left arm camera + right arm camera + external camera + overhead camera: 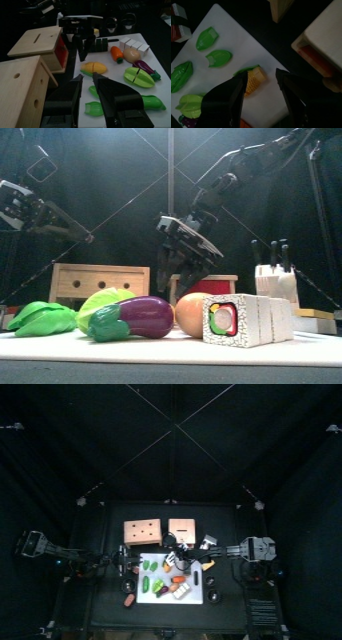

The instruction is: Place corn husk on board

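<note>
We record a white board (251, 47) on the black table (100, 599), carrying toy foods. Corn husk pieces: two loose green leaves (208, 38) lie on the board toward one long edge, apart from each other; a further green husk piece (250, 70) hugs the yellow corn (254, 81) near the opposite edge. Right gripper (261, 92) hovers directly over that corn, jaws spread wide, holding nothing. Left gripper (93, 102) hangs near the board's left edge; its jaws are parted. Two tan wooden blocks (143, 532) stand beyond the board's far edge.
</note>
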{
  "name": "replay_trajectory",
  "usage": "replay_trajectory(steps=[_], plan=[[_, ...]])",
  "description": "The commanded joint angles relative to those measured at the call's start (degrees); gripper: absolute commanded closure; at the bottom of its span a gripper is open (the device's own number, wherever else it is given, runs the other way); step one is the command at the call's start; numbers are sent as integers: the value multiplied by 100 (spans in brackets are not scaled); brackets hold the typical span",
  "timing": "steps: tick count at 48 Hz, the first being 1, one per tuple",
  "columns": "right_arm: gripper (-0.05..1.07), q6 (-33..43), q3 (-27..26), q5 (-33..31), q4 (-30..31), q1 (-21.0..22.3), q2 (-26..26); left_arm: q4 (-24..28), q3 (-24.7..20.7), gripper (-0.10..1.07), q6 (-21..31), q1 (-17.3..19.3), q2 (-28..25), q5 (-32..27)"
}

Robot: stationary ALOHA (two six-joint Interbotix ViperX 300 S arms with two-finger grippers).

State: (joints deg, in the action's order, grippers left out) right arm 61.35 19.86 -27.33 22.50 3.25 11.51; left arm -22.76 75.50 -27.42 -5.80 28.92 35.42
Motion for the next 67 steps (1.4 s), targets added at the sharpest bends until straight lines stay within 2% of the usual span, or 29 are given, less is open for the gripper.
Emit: replay_trajectory(steps=[1,6,11,29,45,51,62,67], plan=[[18,545,-132,0,431,-158,-79,9,-62,30,-9,18,0,-35],[18,1020,-105,-9,650,-264,-26,9,-62,30,-9,18,0,-141],[18,1160,-123,-18,659,-343,35,18,-62,30,-9,18,-9,-185],[18,1151,-299,-220,536,-334,466,9,-62,30,-9,18,-9,-185],[20,1151,-229,-369,501,-352,492,9,-62,30,-9,18,0,-185],[26,1151,-246,-369,536,-360,510,9,-53,30,-9,18,0,-185],[50,1134,-246,-369,633,-352,492,9,-53,30,-9,18,0,-185],[51,1107,-237,-378,668,-360,378,9,-53,30,-9,18,0,-185]])
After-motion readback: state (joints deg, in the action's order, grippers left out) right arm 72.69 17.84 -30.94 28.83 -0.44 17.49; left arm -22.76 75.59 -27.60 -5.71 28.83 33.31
